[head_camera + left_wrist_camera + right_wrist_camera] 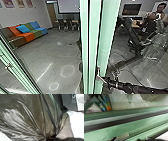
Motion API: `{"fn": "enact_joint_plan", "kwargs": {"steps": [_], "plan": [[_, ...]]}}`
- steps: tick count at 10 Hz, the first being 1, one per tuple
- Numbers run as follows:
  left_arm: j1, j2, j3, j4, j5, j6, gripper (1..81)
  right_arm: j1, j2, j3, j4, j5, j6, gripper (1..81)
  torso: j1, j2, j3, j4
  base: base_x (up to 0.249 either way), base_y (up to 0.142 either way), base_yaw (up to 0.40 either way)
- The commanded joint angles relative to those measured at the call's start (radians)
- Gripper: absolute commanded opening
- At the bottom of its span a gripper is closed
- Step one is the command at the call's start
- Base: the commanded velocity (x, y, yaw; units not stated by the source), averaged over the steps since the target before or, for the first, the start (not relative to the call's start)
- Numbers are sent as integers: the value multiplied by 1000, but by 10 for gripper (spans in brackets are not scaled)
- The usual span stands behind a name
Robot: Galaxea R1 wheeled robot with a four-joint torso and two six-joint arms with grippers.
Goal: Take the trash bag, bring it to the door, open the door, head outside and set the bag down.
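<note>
Trash bag (31,119) gathered in the left hand (50,138), right hand (101,76) at the green frame (105,37)

Look at that bag: dark, shiny, all creases, with its folds drawn tight into a narrow neck where the left hand grips it. The plastic looks thin, and it spreads wide from that pinch.

The robot's right arm (125,86) reaches in from its right, and the hand on it is right up by the tall pale-green upright. I can't tell whether that hand is open or closed, nor whether it's touching the frame. Another green frame piece (18,70) slants along the left side, with a small metal fitting (8,66) on it.

Between them I can see grey floor (57,55) with bright rings of light on it. Over by the wall is a sofa (30,33) in orange, green and blue, and farther back dark chairs (66,25) stand under a pale screen (68,6). Off to the right there's a person (160,11).
</note>
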Motion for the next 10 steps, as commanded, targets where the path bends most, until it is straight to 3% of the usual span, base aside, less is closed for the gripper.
{"fn": "enact_joint_plan", "kwargs": {"steps": [1,6,7,10], "plan": [[-24,-21,6,-2,69,7,10,113,-99,-109,100,-144,81,811,0,0,0,0,0,0,0],[-24,-24,6,-2,70,7,10,123,-127,-108,99,-144,81,811,0,0,-1,0,0,0,0],[-24,-24,6,-2,70,7,10,126,-128,-106,99,-144,81,811,0,0,-1,-24,0,0,0],[-24,-22,6,-2,70,7,10,126,-130,-105,99,-144,81,811,1,0,-1,-71,0,0,0]]}}
